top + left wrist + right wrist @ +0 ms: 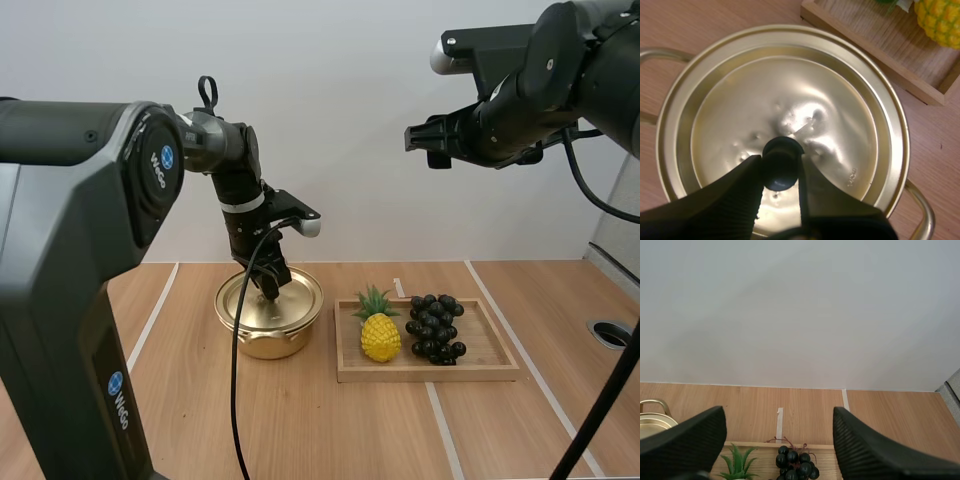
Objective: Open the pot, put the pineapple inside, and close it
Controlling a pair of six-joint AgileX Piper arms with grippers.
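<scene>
At the left of the table, on the pot: the left gripper (781, 170) stands over the gold lid (300, 300) and pinches its black lid knob (783, 150) between both fingers.
High at the right, over the tray: the right gripper (432, 140) hangs well above the table, fingers spread wide, grasping nothing.
Pineapple (380, 335): rests at the left end of the wooden tray (500, 365), just right of the pot (265, 345), with nothing touching it from above.
Pot contents: hidden, since the lid sits flat and closed on the rim; I cannot tell what is inside.
Tray contents: the pineapple at the left and a bunch of dark grapes (435, 328) at the right, side by side and very close.
Risk, grip: the knob is small and round and is held near the fingertips. A quick or tilted lift could let it slip, dropping the lid askew on the rim.
Risk, pot: nothing holds the pot's handles. If the lid binds in the rim, the lift may drag or tip the pot.
Risk, tray: the tray's edge lies just beside the pot. A lid swung right could knock the tray or the pineapple, so bare table (330, 430) to the left or near side looks safer for setting it down.
Risk, grapes: they crowd the pineapple, so the right gripper's wide fingers may snag them on the way in.
</scene>
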